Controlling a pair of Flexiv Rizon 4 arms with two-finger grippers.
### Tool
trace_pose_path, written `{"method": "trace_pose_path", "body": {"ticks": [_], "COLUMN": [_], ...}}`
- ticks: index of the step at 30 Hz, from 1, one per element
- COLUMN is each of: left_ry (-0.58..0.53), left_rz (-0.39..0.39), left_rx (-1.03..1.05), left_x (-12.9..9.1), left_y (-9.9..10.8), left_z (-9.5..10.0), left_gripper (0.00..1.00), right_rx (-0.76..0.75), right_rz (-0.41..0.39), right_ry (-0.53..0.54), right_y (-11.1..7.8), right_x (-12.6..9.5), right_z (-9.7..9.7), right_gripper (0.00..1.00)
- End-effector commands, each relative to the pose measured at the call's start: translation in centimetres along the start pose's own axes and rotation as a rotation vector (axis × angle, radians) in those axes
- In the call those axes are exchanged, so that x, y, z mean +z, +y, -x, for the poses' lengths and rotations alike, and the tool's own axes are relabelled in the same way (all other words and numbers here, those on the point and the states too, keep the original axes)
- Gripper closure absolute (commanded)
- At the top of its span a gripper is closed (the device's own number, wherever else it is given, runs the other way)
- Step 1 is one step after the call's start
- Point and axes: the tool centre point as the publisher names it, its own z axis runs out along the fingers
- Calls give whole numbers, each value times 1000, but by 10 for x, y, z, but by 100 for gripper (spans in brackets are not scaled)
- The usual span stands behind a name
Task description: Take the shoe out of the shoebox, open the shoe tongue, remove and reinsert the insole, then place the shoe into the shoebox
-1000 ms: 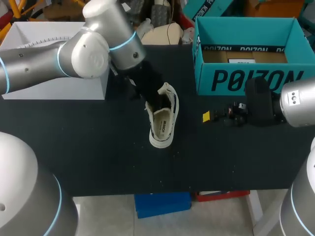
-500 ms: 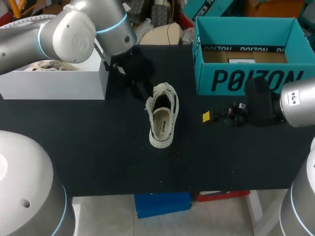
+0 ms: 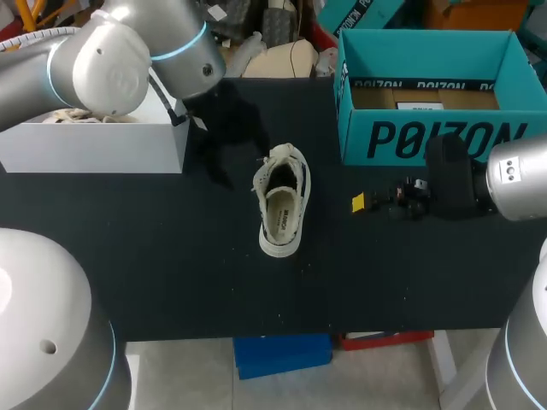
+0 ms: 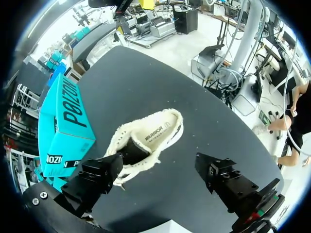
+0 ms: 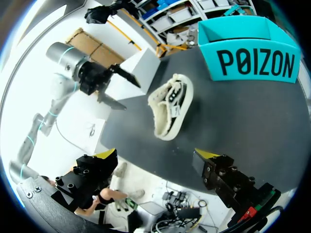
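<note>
Along the tabletop's [image 3: 171, 273] far edge, the left fingers [image 4: 99, 178] gape wide, empty. Just right of them, mid-tabletop, the cream canvas shoe [image 3: 282, 205] lies lengthwise, near edge to far. The right fingers [image 5: 221, 174], also wide, wait farther off, before the teal cardboard shoebox [image 3: 432, 137].

Cream canvas shoe [image 3: 282, 201] sits mid-table on the black tabletop [image 3: 171, 273]. Teal cardboard shoebox [image 3: 427, 137] stands behind it to the right, white box [image 3: 94, 145] back left. Left gripper [image 4: 158, 167] hangs beside the shoe's left, right gripper [image 5: 155, 156] before the shoebox.
</note>
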Motion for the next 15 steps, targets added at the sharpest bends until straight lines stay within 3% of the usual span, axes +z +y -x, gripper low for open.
{"method": "trace_pose_path", "body": {"ticks": [1,3,6,11,15], "left_ry": [0,0,39,34,109], "left_rz": [2,2,81,126,190], "left_rx": [0,0,192,398,627], "left_x": [0,0,3,6,14], "left_y": [0,0,-1,2,5], "left_z": [0,0,1,12,13], "left_gripper": [0,0,0,0,0], "right_rx": [1,1,1,1,1], "right_rz": [-2,-2,-2,-2,-2], "right_ry": [-3,-3,-3,-3,-3], "right_y": [0,0,0,0,0], "right_x": [0,0,0,0,0], "right_z": [-1,-1,-1,-1,-1], "right_gripper": [0,0,0,0,0]}}
